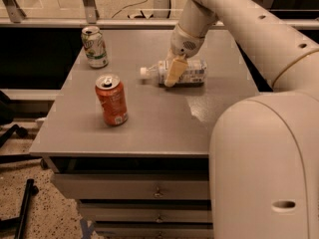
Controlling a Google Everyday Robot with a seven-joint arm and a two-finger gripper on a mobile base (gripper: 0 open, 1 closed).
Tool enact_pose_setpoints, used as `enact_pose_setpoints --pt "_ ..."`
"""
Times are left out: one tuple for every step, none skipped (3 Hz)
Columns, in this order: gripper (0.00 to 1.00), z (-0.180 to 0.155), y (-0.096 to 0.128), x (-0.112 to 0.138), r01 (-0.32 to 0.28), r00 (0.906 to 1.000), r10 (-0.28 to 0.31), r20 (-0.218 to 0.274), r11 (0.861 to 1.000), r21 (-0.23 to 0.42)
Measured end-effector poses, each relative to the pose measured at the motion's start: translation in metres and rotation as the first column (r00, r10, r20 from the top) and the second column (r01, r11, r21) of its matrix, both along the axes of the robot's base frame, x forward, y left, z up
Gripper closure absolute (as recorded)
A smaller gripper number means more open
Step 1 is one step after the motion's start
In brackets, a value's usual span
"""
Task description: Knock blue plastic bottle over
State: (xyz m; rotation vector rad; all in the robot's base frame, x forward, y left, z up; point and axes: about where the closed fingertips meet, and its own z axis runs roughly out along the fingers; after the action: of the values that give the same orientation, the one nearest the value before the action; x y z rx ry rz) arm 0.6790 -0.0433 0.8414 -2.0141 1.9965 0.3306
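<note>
The blue plastic bottle (192, 72) lies on its side on the grey table (149, 128), white cap pointing left. My gripper (173, 72) hangs from the white arm directly over the bottle's middle, its tan finger (174, 70) in front of the bottle and touching or nearly touching it.
An orange soda can (112, 100) stands upright left of centre. A green-and-white can (94, 47) stands at the back left. Drawers (134, 188) sit under the tabletop. The robot's white body (264, 168) fills the right foreground.
</note>
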Motion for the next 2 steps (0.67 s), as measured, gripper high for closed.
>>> enact_pose_setpoints --pt "0.00 0.013 -0.028 -0.007 0.068 0.9971 -0.067 0.035 0.998 -0.002" --pt "0.00 0.026 -0.061 -0.019 0.134 0.9883 -0.136 0.068 0.990 0.039"
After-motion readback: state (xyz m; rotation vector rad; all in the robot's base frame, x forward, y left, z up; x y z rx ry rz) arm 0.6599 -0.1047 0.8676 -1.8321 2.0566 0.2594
